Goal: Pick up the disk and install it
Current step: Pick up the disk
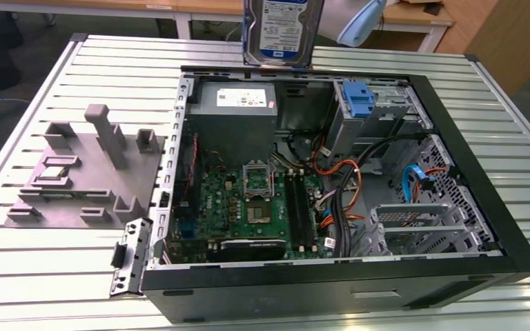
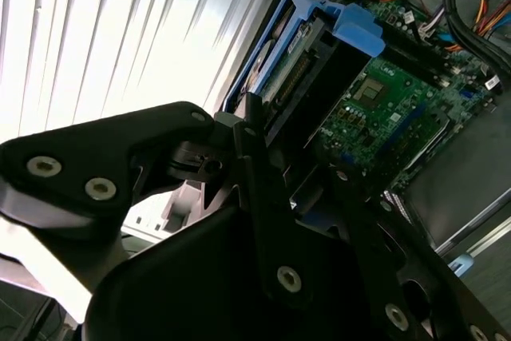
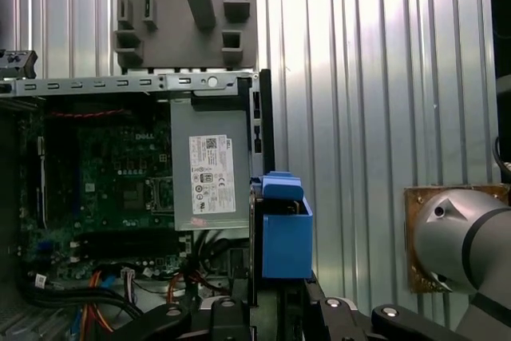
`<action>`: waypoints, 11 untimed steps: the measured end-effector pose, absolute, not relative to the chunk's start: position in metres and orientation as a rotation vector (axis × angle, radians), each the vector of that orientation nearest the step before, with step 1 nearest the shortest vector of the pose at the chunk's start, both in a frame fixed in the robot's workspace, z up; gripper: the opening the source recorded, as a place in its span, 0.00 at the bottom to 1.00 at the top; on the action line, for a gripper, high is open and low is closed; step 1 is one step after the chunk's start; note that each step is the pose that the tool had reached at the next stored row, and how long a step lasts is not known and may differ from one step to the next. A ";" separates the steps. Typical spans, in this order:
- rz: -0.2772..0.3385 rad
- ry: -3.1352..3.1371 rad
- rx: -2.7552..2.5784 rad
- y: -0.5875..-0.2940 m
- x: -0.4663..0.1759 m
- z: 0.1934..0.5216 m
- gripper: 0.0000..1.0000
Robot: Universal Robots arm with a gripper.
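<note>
We take this for a robotics lab or test workshop. An open computer case [image 1: 515,227] lies on its side on a surface [image 1: 486,103] of ribbed aluminium slats, a machine bench rather than office furniture. Just beside the case, on the exterior view's left, stands a grey moulded fixture block [image 1: 81,179] with posts and pockets. Beyond the case we see pale wooden desks [image 1: 413,17] on white legs. Above the case's far edge a robot hand [image 2: 295,145] clamps the disk [image 1: 281,31], and in the first wrist view a grey arm joint [image 3: 459,237] hangs beside the case.
</note>
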State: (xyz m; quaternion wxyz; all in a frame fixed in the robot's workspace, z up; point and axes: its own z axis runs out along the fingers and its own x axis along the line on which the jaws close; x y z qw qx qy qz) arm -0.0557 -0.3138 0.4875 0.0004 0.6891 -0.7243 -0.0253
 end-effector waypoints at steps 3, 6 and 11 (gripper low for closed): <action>-0.079 -2.275 2.164 -0.313 -0.051 0.487 0.35; -0.079 -2.275 2.164 -0.313 -0.048 0.487 0.35; -0.079 -2.275 2.164 -0.313 -0.048 0.487 0.35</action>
